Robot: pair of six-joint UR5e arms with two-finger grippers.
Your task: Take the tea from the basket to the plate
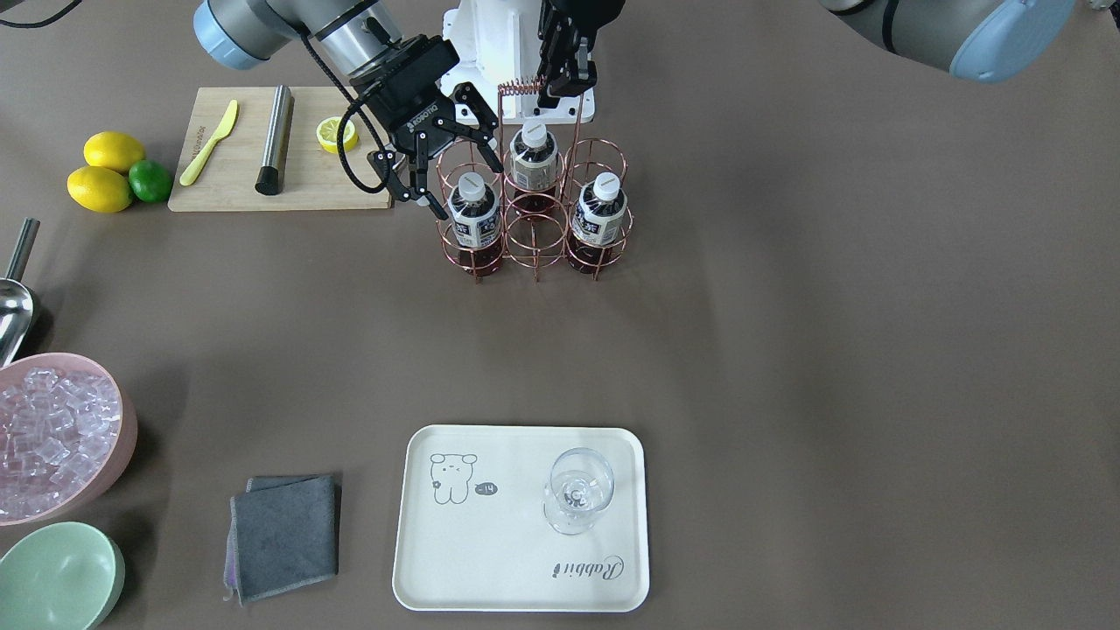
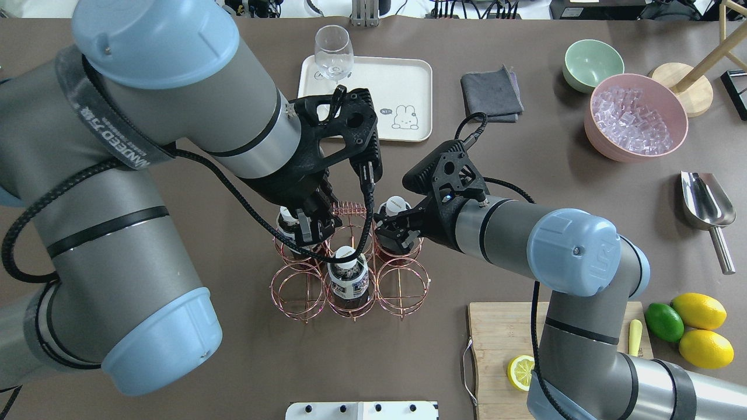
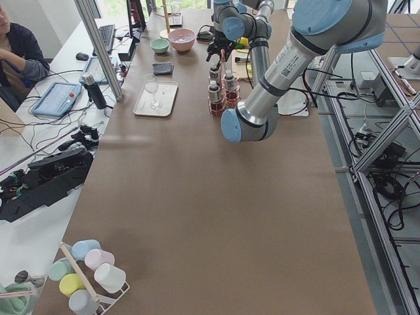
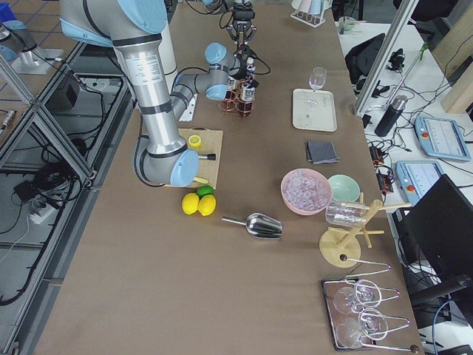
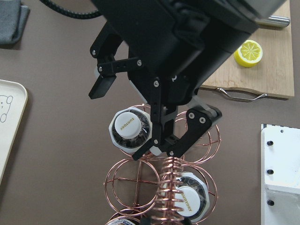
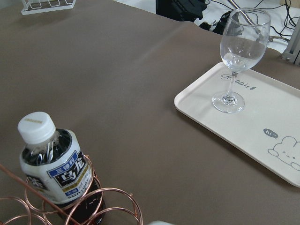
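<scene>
The copper wire basket (image 1: 534, 229) stands in mid-table and holds three tea bottles. My right gripper (image 1: 464, 185) is open with its fingers on either side of the white cap of one tea bottle (image 1: 473, 219), which also shows in the overhead view (image 2: 397, 205). In the left wrist view that gripper (image 5: 130, 117) straddles the cap. My left gripper (image 1: 562, 86) is shut on one end of the basket's coiled handle (image 1: 522, 86). The cream plate (image 1: 490, 560) lies at the operators' edge with a clear stemmed glass (image 1: 577, 490) on it.
A wooden cutting board (image 1: 236, 179) with a half lemon (image 1: 337, 134), a yellow knife and a steel tube lies beside the basket. Two lemons and a lime (image 1: 150, 180), a pink ice bowl (image 1: 52, 437), a green bowl (image 1: 57, 577) and a grey cloth (image 1: 284, 534) are nearby.
</scene>
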